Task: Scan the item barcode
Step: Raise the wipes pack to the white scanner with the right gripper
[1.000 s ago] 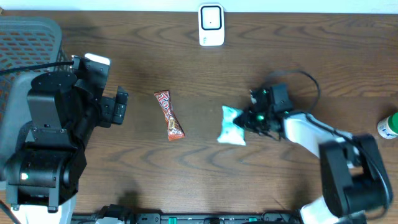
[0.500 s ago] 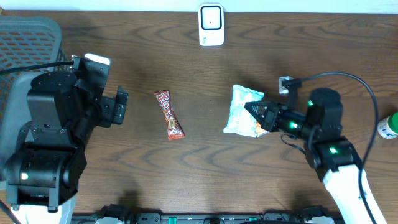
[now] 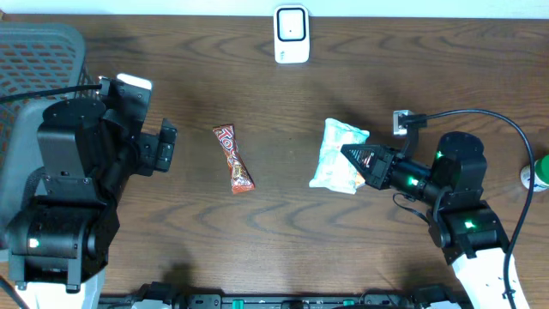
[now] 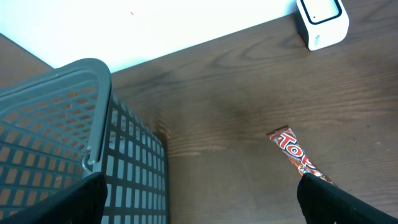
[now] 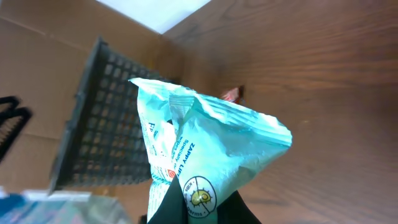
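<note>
Snack bag [image 3: 336, 153] hangs pinched in the tightly closed right hand [image 3: 352, 156] above the tabletop [image 3: 257, 240], likely so it can face the scanner [image 3: 292, 34]; left hand [image 3: 167, 146] gapes empty.

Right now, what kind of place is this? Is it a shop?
Probably a practice checkout rather than a real shop: a white scanner stands on the wooden table, a grey mesh basket sits at one end, and a robot's right gripper holds a teal snack bag near a candy bar.
</note>
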Controlling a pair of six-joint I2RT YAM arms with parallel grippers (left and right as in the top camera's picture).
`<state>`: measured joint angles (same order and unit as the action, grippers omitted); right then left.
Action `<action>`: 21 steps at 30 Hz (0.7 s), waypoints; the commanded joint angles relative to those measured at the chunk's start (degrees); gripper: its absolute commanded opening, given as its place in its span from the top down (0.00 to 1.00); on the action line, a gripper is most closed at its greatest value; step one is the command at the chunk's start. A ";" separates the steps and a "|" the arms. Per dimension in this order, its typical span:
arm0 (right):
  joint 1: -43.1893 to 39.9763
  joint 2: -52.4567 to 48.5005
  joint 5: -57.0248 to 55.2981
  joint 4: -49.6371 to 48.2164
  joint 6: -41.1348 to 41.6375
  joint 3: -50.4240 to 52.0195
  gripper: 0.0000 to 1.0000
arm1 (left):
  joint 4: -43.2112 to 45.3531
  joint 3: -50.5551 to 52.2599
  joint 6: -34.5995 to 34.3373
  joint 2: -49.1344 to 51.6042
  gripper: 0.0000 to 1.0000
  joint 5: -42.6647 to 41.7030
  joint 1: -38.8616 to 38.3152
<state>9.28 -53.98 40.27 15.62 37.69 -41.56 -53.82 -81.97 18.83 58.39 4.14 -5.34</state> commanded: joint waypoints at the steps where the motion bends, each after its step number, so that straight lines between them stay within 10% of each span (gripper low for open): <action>1: 2.01 -1.88 -12.57 0.90 -5.97 -0.76 0.99 | -0.15 0.17 -0.70 -0.04 0.02 -0.72 0.28; 21: 8.57 -43.85 -33.29 -42.16 -35.15 -19.56 0.99 | -0.15 0.17 -0.70 -0.04 0.02 -0.72 0.28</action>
<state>16.60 -94.28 9.98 -25.12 14.26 -54.63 -53.87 -81.97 18.83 58.39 4.08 -5.34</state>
